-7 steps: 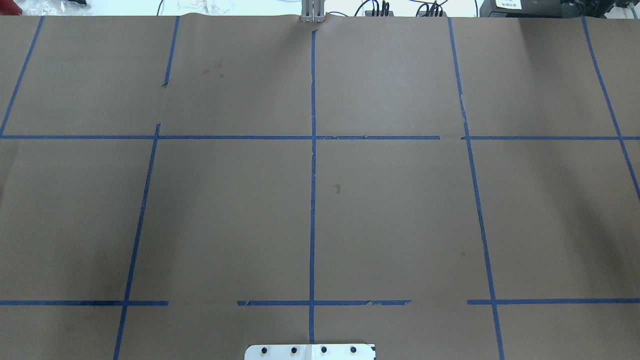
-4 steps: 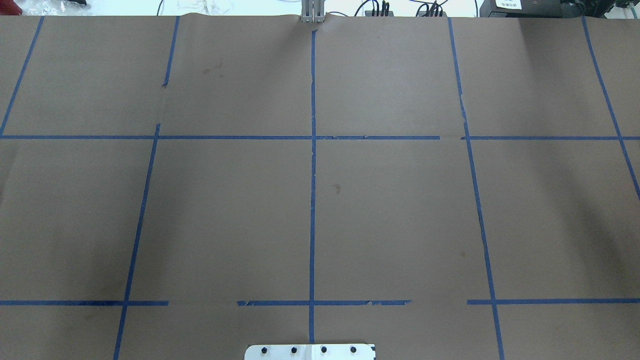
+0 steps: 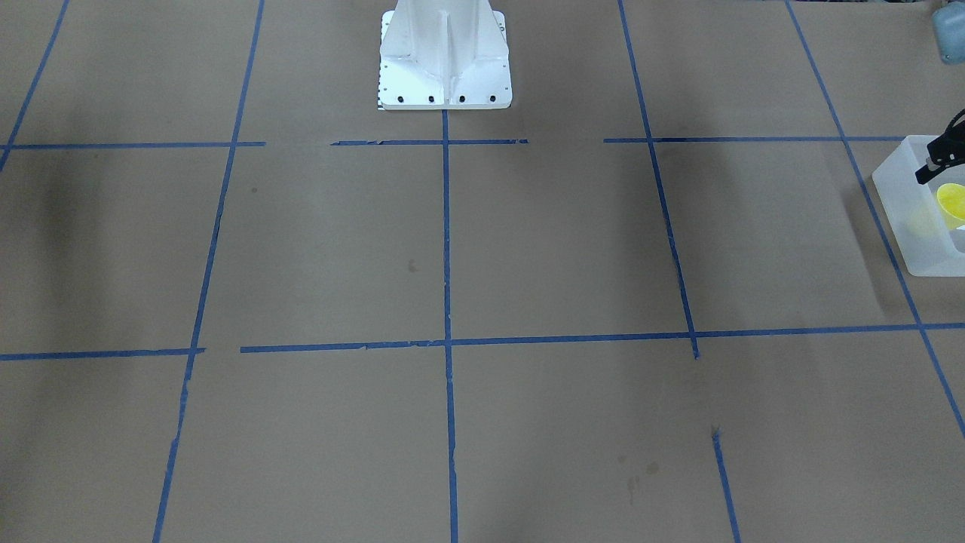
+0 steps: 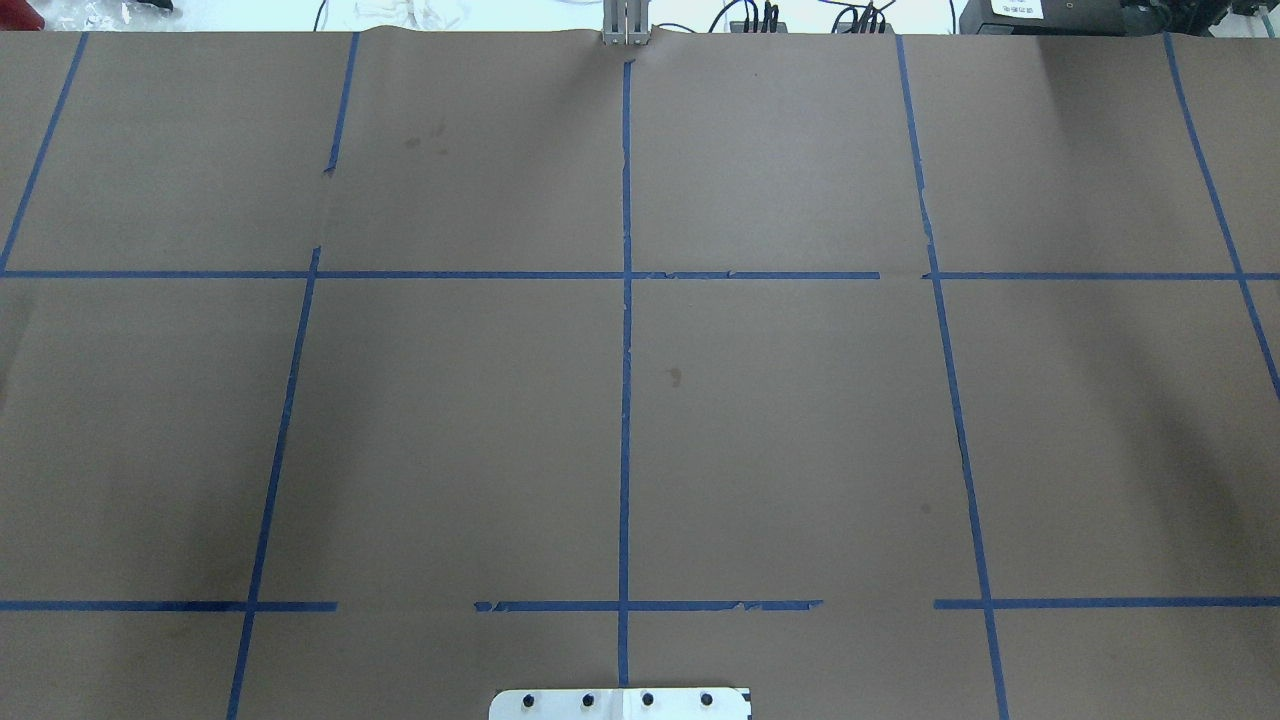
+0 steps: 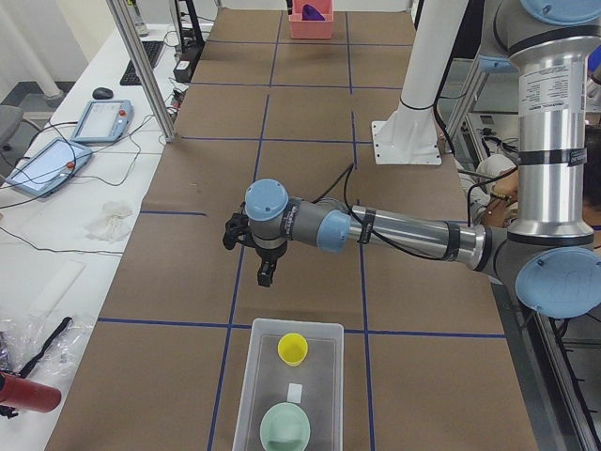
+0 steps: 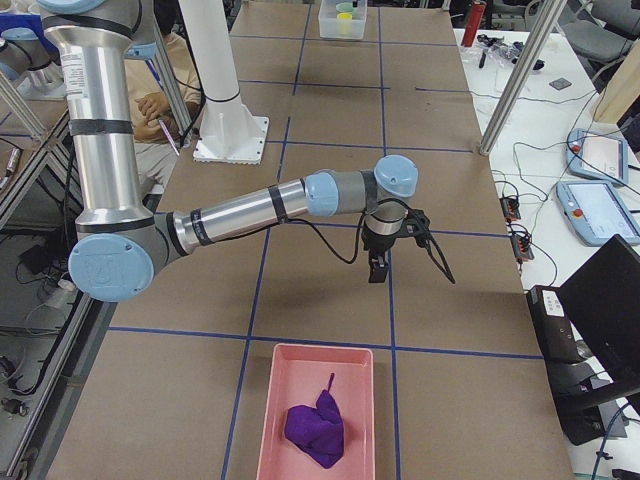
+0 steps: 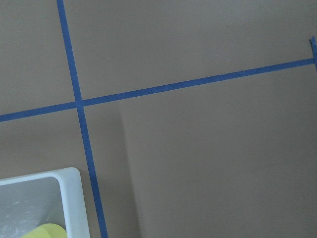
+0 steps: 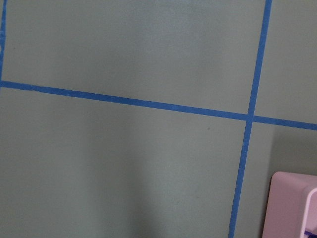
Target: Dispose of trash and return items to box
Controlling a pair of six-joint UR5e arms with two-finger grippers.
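Note:
The yellow cup (image 5: 293,349) stands inside the frosted white box (image 5: 246,395), beside a pale green bowl (image 5: 285,427) and a white label. The cup also shows in the front-facing view (image 3: 951,205) and in the left wrist view (image 7: 47,231), where a corner of the box (image 7: 74,198) shows too. My left gripper (image 5: 266,277) hangs above the table just past the box's far end; only an edge of it shows in the front-facing view (image 3: 933,166), and I cannot tell whether it is open. My right gripper (image 6: 378,270) hangs over the table short of the pink bin (image 6: 262,420); I cannot tell its state.
The pink bin holds a crumpled purple wad (image 6: 315,428); its corner shows in the right wrist view (image 8: 292,203). The white robot base (image 3: 445,60) stands at mid table. Brown paper with blue tape lines covers the table. Neither arm shows in the overhead view.

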